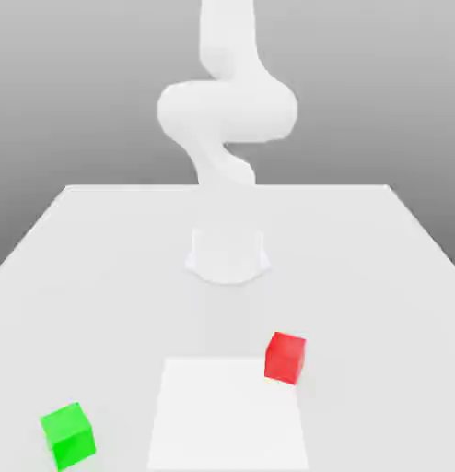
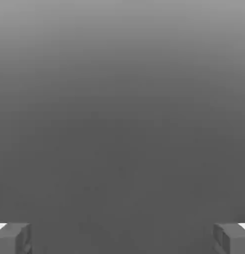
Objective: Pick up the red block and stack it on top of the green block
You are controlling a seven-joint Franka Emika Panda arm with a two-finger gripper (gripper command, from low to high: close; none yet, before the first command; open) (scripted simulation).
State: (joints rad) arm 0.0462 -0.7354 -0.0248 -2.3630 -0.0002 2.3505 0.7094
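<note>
Red block: a matte cube [image 1: 285, 357] resting on the pale bench [image 1: 102, 267], one corner turned toward the camera, at the exterior view's right.
Green block: a matching cube [image 1: 68, 435], well apart, at the left.
Hand: [image 2: 122, 238] grey fingertips [image 2: 13, 238] spread wide, nothing between them.

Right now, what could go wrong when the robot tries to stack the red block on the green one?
1. The green block sits near the table's front edge, so a clumsy placement might push it off.
2. The red block lies far from the green one, toward the exterior view's right, so it could slip during the long carry.
3. The end effector is open, with grey background in front of it, so aiming may miss.
</note>
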